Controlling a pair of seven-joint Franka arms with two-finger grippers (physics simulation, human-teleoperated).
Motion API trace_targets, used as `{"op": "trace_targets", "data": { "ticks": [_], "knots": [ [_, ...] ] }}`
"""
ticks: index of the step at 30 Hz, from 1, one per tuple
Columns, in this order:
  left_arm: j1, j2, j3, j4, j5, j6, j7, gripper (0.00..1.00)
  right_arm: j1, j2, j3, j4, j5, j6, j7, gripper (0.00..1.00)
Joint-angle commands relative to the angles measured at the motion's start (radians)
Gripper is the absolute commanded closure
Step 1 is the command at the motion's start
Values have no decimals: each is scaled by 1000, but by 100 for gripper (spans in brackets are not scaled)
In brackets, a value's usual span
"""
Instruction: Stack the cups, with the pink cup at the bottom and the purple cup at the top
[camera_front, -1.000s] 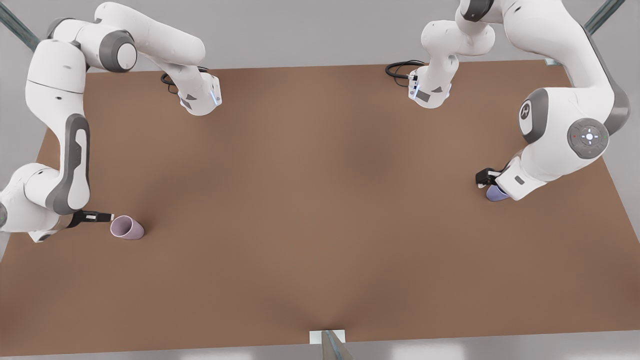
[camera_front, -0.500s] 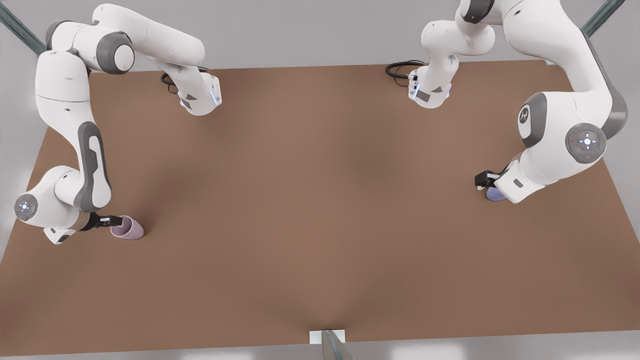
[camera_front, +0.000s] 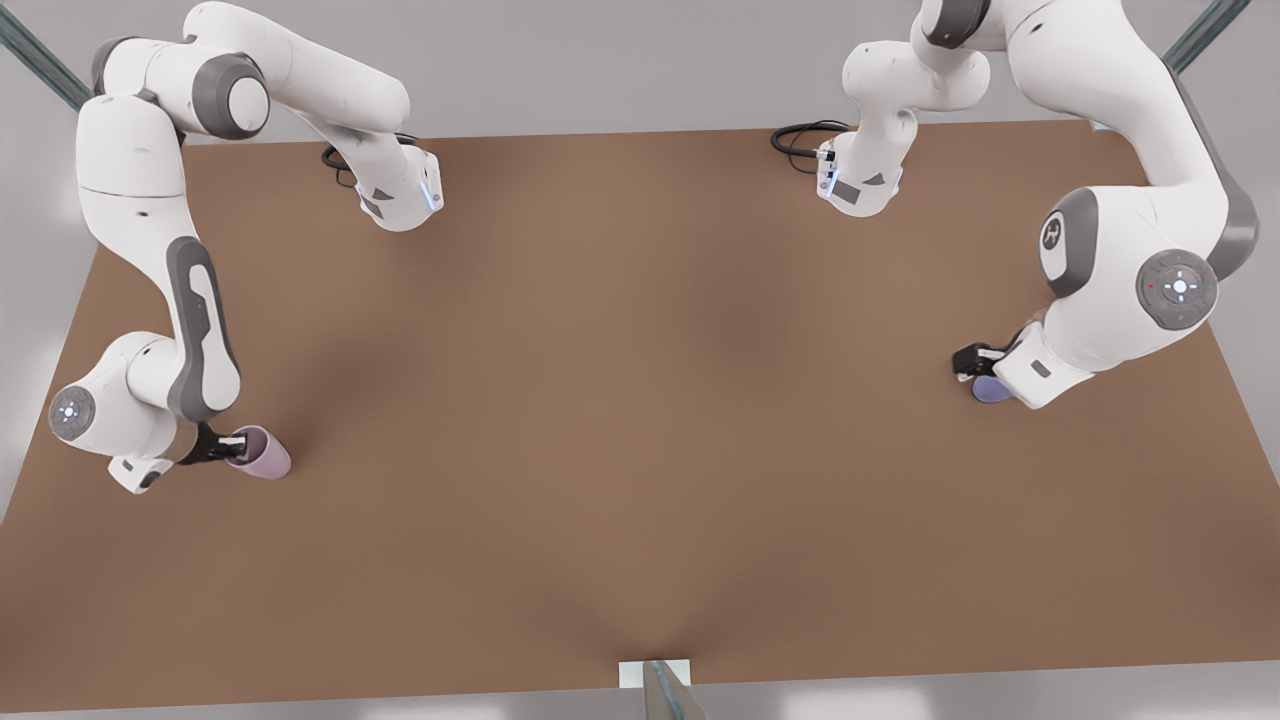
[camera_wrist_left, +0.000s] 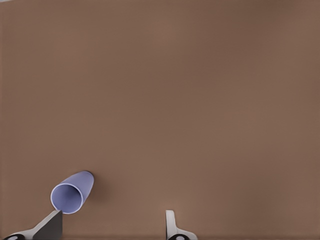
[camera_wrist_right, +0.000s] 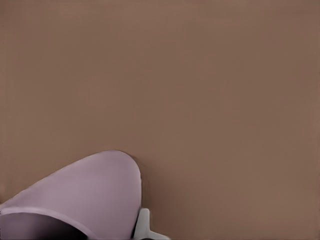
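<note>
The pink cup (camera_front: 262, 455) lies on its side on the brown table (camera_front: 640, 400) at the front view's left. My right gripper (camera_front: 232, 443) is at its mouth, its fingers closed in on the cup's wall. In the right wrist view one of its fingertips (camera_wrist_right: 144, 226) stands just outside the pink cup's (camera_wrist_right: 85, 195) rim, and the cup hides the other. At the front view's right the purple cup (camera_front: 990, 390) also lies on its side. My left gripper (camera_front: 972, 370) hovers over it, open. In the left wrist view the purple cup (camera_wrist_left: 73, 192) lies just beyond one of the fingertips (camera_wrist_left: 50, 224), not between them.
Both arm bases (camera_front: 400, 195) (camera_front: 860, 185) stand at the table's far edge with black cables beside them. A small white bracket (camera_front: 655, 675) sits at the near edge. The table's wide middle is bare brown surface.
My right gripper has advanced to the pink cup's mouth, and its arm has swung to the right. The cup has shifted slightly. The left arm has barely moved over the purple cup.
</note>
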Motion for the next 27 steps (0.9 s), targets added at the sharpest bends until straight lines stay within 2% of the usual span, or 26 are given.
{"op": "trace_targets", "data": {
  "ticks": [1,2,3,4,6,8,11,12,15,16,18,20,25,26,27],
  "knots": [
    [1,-1,0,0,-1,0,1,0,2,-52,50,2,-93,-54,76,79],
    [1,-1,0,0,-1,-2,1,0,-1,-76,85,2,-116,-96,140,79],
    [1,-2,0,0,-1,0,1,0,-38,-116,195,2,-114,-221,303,79],
    [1,-2,0,0,-1,-2,1,0,-61,-133,277,5,-107,-264,393,79],
    [1,-2,0,-1,-1,0,1,0,-12,-165,364,21,-102,-294,568,79],
    [2,-1,0,-1,-1,0,1,0,117,-164,363,31,-28,-292,682,79],
    [2,2,2,0,-1,0,1,0,393,-113,360,133,-25,-317,1150,79],
    [2,4,2,0,-1,0,1,0,514,-56,358,216,-24,-324,1282,79],
    [5,1,5,-3,-1,1,0,0,839,198,255,567,-28,-321,1607,79],
    [4,-25,5,-64,1,47,-2,0,919,295,237,701,-53,-333,1711,79],
    [5,-76,9,-176,4,153,-6,0,979,393,180,805,-64,-332,1750,79],
    [4,-142,43,-349,5,319,-16,0,1007,459,174,851,-113,-327,1814,79],
    [10,-154,150,-564,-1,566,-12,0,1026,468,130,845,-108,-338,1810,79],
    [13,-153,154,-575,-1,569,-11,0,1026,468,128,845,-107,-335,1810,77],
    [13,-149,161,-576,-1,578,-11,0,1025,468,128,844,-105,-333,1810,62]
  ]
}}
